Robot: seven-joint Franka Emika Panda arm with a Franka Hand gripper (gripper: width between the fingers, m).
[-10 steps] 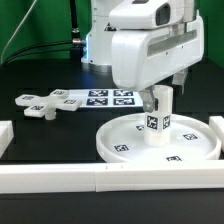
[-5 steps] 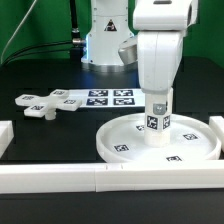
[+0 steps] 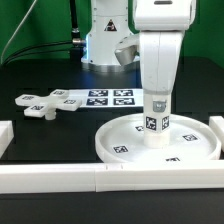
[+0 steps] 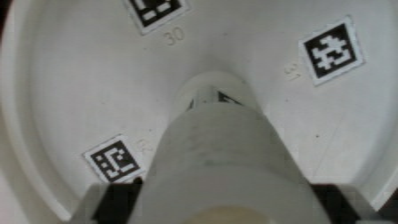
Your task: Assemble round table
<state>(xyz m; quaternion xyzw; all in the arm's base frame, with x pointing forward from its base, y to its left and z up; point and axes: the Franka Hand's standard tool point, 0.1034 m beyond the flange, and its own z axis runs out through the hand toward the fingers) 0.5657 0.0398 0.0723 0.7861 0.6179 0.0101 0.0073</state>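
Black tabletop [image 3: 50, 140] carries a large white rimmed plastic disc [image 3: 105, 143] below the claw [image 3: 158, 100], which clamps a thick white cylindrical leg [image 3: 157, 125] upright, likely to seat it centrally.

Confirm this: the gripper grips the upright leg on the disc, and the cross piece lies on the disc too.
No: the cross piece lies on the table, off the disc toward the exterior view's left, as the exterior view shows. The gripper does grip the leg.
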